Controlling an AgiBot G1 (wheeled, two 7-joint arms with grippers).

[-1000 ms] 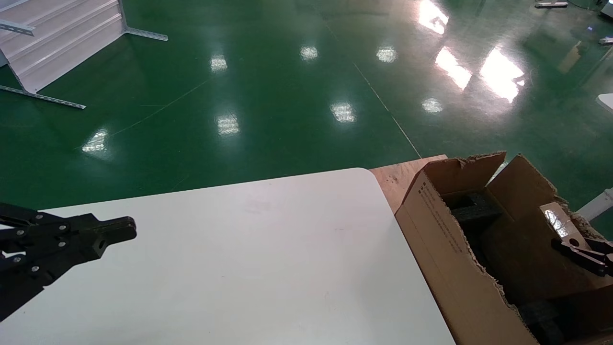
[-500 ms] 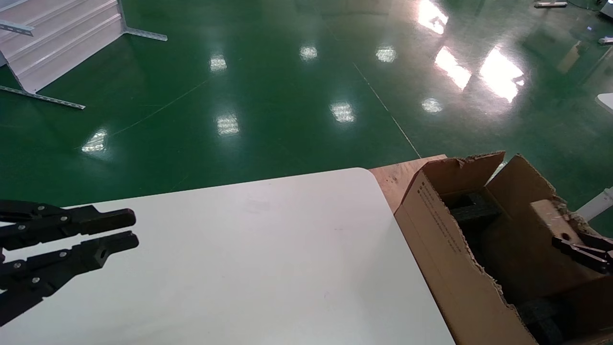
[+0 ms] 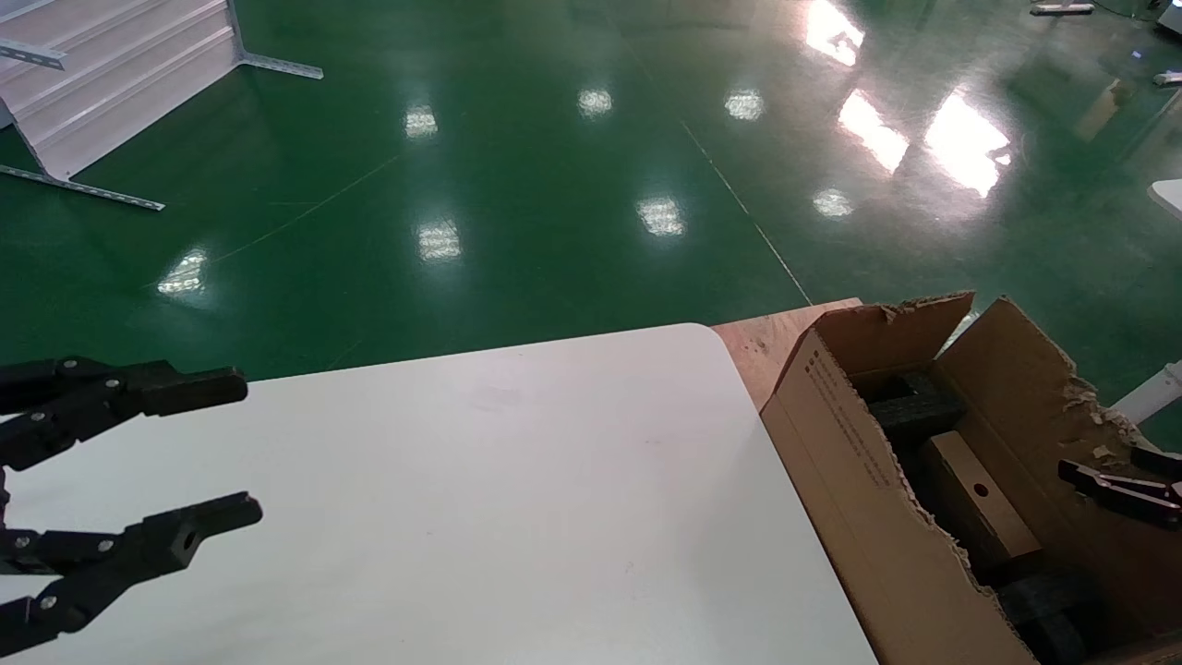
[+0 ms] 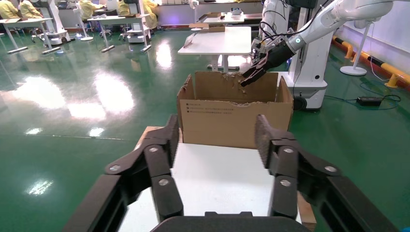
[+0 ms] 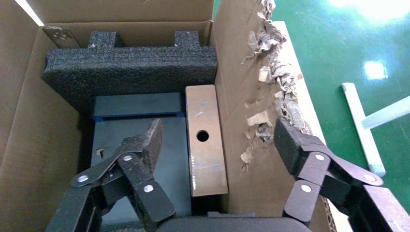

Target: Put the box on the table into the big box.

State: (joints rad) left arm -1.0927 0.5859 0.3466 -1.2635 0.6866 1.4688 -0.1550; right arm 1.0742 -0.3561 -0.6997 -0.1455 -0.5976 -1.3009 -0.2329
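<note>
Dropped since a second ago: the box (image 5: 206, 139) now lies inside the big box (image 3: 859, 480), my right gripper (image 5: 220, 145) spread empty above it. Wrist view shows black foam (image 5: 130, 63) behind it. Left gripper (image 3: 222, 453) has opened partway over the table (image 3: 517, 499) left edge.

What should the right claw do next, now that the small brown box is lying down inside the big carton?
Probably lift the right claw straight up out of the big box. Its jaws stand open, and the box lies free below them beside the black foam, so nothing is left to hold. One finger sits by the torn flap edge, so rise without swinging sideways.
</note>
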